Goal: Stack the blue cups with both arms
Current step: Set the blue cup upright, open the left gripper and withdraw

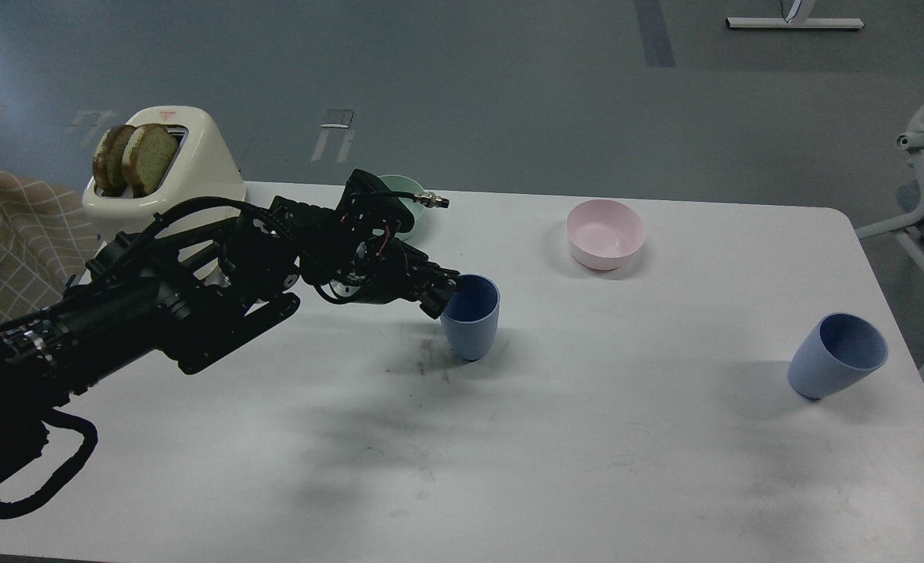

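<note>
Left gripper (444, 297) sits at the left rim of the near cup (471, 317), one finger seemingly inside the lip and one outside. The fingers are dark and bunched, so whether there is a firm clamp on the rim cannot be told. This cup stands upright mid-table, mouth up. The far cup (836, 356) stands well right of it, near the table (587, 469) edge, apart from everything. Right arm not in view. Stacking not yet done.
</note>
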You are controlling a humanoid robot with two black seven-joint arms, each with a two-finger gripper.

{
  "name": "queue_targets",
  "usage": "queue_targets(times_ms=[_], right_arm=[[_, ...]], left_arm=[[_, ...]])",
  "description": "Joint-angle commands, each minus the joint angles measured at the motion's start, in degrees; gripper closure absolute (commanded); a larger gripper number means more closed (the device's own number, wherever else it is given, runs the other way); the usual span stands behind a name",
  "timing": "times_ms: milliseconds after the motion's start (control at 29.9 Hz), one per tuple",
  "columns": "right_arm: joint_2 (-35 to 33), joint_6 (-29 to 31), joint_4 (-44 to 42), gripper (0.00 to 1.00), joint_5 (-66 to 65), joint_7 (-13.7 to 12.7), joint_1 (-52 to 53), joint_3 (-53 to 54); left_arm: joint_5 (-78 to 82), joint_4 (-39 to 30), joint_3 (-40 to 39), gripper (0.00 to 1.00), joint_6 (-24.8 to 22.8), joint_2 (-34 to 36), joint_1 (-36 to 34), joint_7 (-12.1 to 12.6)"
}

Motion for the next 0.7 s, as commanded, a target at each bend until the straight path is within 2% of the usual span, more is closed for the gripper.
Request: queue_targets(times_ms=[0, 67, 167, 267, 401, 535, 568, 669], right_arm=[[0.0, 0.0, 0.2, 0.0, 0.0, 0.0, -0.3, 0.0], [-0.2, 0.0, 0.4, 0.0, 0.0, 0.0, -0.8, 0.0], [-3.3, 0.0, 0.4, 0.0, 0.0, 0.1, -1.5, 0.0], [-5.0, 0.0, 0.2, 0.0, -0.4, 0.1, -1.9, 0.0], [-10.5, 0.0, 0.4, 0.0, -0.4, 0.1, -3.2, -0.3], [-15.6, 0.0, 2.3, 0.0, -0.4, 0.1, -5.8, -1.1], [-16.7, 0.0, 3.9, 0.0, -0.4, 0.2, -7.0, -1.1], [-18.0, 0.0, 8.6, 0.0, -1.5, 0.2, -9.2, -1.1]], left_arm=[[-1.5, -0.5, -0.6, 0.17, 1.4, 0.6, -0.1, -0.5], [-3.5, -0.5, -0.9, 0.14, 1.5, 0.9, -0.2, -0.7], [-12.7, -0.5, -3.1, 0.04, 1.6, 3.1, -1.8, -0.8], [-24.0, -0.5, -6.9, 0.03, 1.4, 5.4, -1.8, -1.2], [-43.9, 0.3, -13.0, 0.03, 1.5, 7.1, -1.0, -4.1], [-63.0, 1.1, -24.3, 0.03, 1.4, 9.0, 2.4, -6.6], [-68.1, 1.1, -28.6, 0.03, 1.0, 9.5, 4.0, -6.5], [-75.8, 1.2, -35.0, 0.03, 0.8, 9.5, 7.4, -6.1]])
